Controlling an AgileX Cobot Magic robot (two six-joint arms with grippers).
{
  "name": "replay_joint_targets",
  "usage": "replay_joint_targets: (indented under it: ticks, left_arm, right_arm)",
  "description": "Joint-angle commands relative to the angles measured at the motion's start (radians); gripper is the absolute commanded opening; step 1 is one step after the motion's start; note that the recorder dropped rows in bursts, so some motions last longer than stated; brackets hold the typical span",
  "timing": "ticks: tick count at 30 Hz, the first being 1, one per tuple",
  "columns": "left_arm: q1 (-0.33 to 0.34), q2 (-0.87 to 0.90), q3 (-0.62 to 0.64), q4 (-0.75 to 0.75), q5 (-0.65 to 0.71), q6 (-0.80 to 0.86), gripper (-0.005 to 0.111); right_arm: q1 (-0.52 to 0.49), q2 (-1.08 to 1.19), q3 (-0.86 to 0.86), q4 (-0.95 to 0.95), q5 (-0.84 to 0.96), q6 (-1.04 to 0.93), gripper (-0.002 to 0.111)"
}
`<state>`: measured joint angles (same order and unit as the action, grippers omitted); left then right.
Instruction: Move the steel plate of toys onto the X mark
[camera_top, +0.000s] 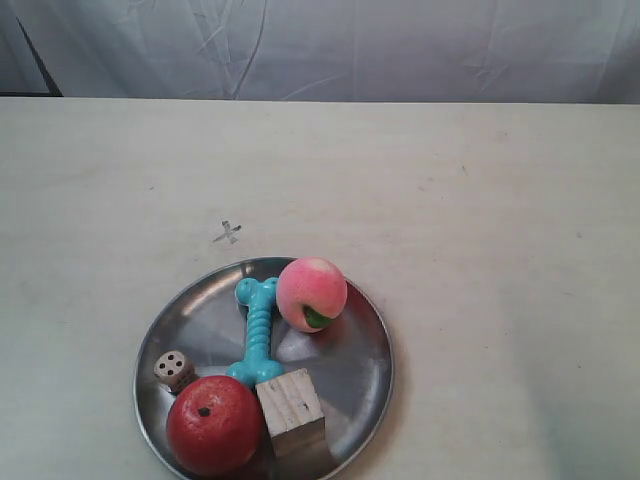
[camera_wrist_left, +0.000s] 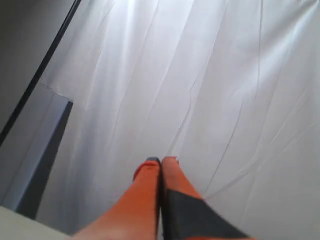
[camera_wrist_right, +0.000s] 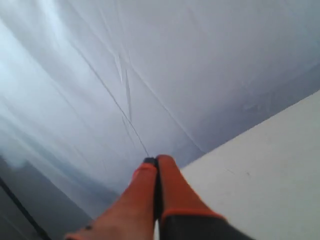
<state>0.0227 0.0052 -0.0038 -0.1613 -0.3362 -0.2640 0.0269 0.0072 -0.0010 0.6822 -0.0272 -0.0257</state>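
The steel plate (camera_top: 355, 375) lies on the table near the exterior view's bottom edge. On it sit a red apple-like ball (camera_top: 213, 424), a pink peach (camera_top: 311, 292), a teal bone (camera_top: 257, 332), a pale wooden cube (camera_top: 290, 411) and a small beige die (camera_top: 174, 369). The faint grey X mark (camera_top: 229, 233) is drawn on the table just beyond the plate's far rim. No arm shows in the exterior view. My left gripper (camera_wrist_left: 161, 160) is shut and empty, facing a white curtain. My right gripper (camera_wrist_right: 156, 159) is shut and empty too, facing curtain and table edge.
A creased white curtain (camera_top: 330, 45) hangs behind the table's far edge. The pale tabletop (camera_top: 480, 220) stretches wide to both sides of the plate. A dark pole (camera_wrist_left: 37, 75) crosses the left wrist view.
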Motion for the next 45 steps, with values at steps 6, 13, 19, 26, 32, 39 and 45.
replay_joint_targets:
  ticks: [6, 13, 19, 26, 32, 39, 45]
  left_arm:
    - [0.003, -0.005, 0.004, -0.007, -0.169, -0.216, 0.0]
    - [0.003, -0.005, 0.004, -0.007, -0.181, -0.216, 0.0]
    - [0.003, 0.016, -0.088, -0.006, 0.065, -0.369, 0.0]
    - [0.003, 0.404, -0.532, 0.334, 0.538, -0.316, 0.0]
    - [0.003, 0.874, -0.919, 0.125, 0.97, 0.14, 0.0]
    - [0.003, 1.319, -1.055, -0.149, 1.213, 0.413, 0.0]
    - [0.003, 1.658, -1.055, -0.284, 1.311, 0.572, 0.013]
  right_arm:
    - [-0.006, -0.007, 0.001, 0.322, -0.127, 0.0, 0.0]
    - [-0.006, -0.007, 0.001, 0.322, -0.181, 0.002, 0.0]
    - [-0.006, 0.033, -0.018, 0.412, -0.037, 0.004, -0.001]
    - [-0.006, 0.366, -0.349, 0.154, 0.131, -0.103, -0.001]
    - [-0.006, 0.838, -0.748, -0.133, 0.605, -0.103, -0.001]
    - [-0.004, 1.301, -0.939, -0.116, 0.839, -0.192, -0.001]
    - [0.005, 1.575, -0.861, 0.152, 0.901, -0.42, 0.056]
